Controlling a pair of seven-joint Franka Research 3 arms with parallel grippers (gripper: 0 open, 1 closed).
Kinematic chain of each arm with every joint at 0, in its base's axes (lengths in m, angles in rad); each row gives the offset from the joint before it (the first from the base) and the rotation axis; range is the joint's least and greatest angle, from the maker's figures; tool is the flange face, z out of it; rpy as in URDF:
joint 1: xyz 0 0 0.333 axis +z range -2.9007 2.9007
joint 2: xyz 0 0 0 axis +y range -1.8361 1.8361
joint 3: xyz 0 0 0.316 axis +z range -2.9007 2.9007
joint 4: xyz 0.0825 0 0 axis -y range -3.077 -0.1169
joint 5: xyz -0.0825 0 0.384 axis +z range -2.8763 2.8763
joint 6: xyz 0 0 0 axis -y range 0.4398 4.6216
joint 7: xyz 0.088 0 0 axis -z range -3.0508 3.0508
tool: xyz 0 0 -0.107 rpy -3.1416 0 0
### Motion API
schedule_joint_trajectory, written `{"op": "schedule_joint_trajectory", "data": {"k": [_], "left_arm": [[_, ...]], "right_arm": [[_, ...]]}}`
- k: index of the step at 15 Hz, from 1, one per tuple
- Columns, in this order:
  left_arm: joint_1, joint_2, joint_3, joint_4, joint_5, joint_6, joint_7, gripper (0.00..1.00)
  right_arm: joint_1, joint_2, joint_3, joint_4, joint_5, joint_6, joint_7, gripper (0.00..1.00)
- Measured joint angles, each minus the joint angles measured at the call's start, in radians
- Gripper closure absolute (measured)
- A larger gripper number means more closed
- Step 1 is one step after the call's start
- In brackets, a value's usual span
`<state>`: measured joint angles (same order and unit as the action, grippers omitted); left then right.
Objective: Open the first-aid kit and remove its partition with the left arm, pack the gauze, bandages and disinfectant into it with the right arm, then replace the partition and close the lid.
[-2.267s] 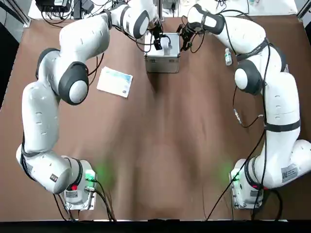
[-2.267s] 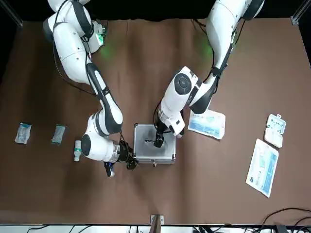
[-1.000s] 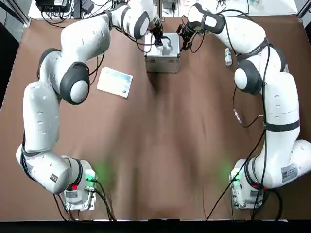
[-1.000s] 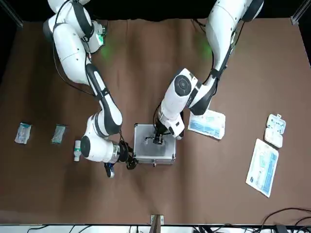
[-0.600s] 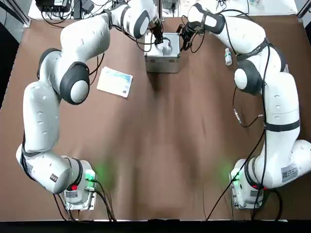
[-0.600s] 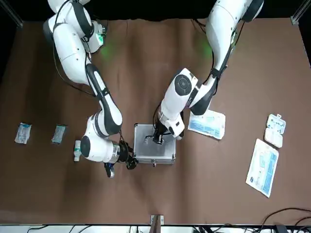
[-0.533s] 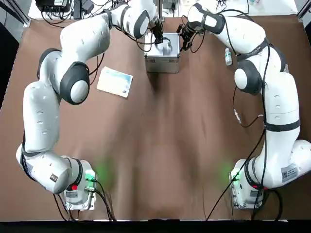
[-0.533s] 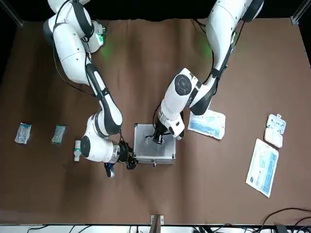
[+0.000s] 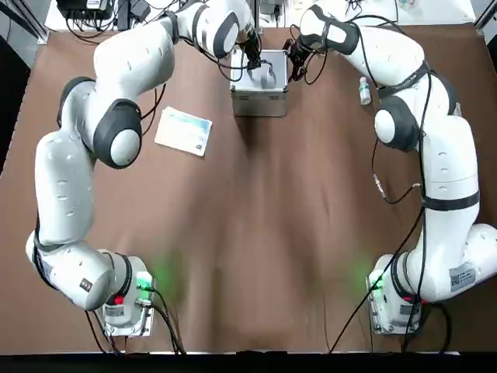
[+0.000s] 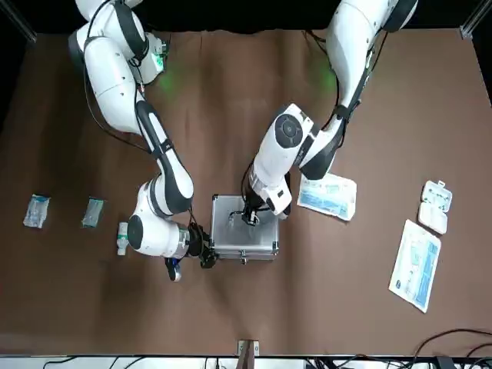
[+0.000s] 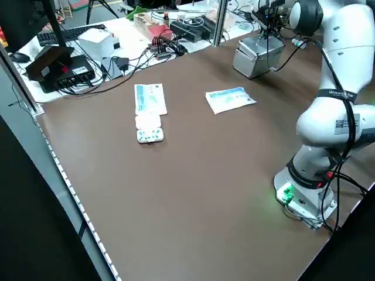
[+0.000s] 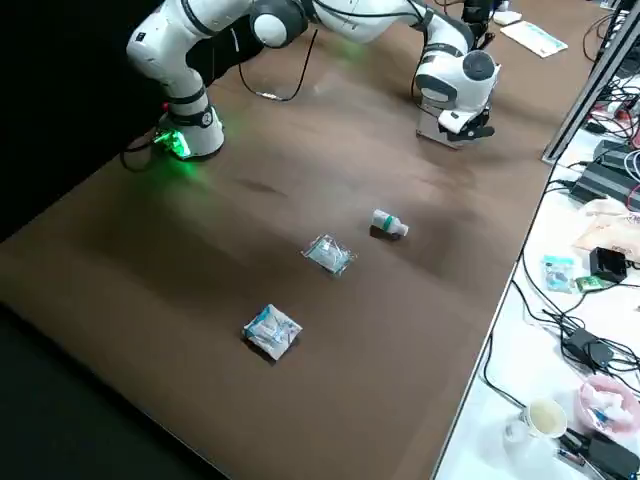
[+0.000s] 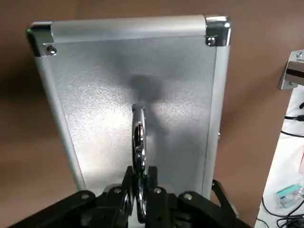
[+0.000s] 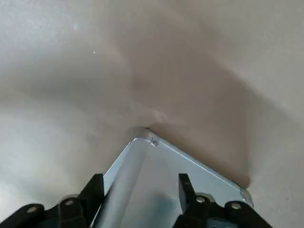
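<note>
We have the first-aid kit (image 11: pixel 252 58) shut at the far middle of the table, its silver lid (image 13: pixel 90 95) lying flat. Left gripper (image 13: pixel 140 174) is over the lid, fingers together on the curved metal handle (image 13: pixel 138 128). Right gripper (image 14: pixel 141 181) stands at the case's right side, fingers apart about a corner; contact we cannot tell. Judged: case stiff, light enough to skid if pulled sideways; bare metal slick. Handle is the sound hold for steadying, but it may pivot, so pull square. Lid wants lifting by its rim once any catch is free. Partition out of sight, presumably inside. Disinfectant (image 12: pixel 385 221) lies on its side, far right; likely light and prone to rolling, best taken across the barrel. Two small packets (image 12: pixel 329 254) (image 12: pixel 272 331) beyond it to the right look soft; pinch mid-body.
</note>
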<state>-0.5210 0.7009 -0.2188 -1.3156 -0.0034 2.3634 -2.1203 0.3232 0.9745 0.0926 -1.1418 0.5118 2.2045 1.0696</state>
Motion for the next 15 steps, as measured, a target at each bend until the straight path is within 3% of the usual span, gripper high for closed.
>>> {"op": "schedule_joint_trajectory", "data": {"k": [15], "left_arm": [[-0.005,-0.077,-0.026,0.005,0.000,-0.201,-0.032,0.87]], "right_arm": [[0.000,0.000,0.001,0.001,0.000,0.000,-0.001,0.30]]}}
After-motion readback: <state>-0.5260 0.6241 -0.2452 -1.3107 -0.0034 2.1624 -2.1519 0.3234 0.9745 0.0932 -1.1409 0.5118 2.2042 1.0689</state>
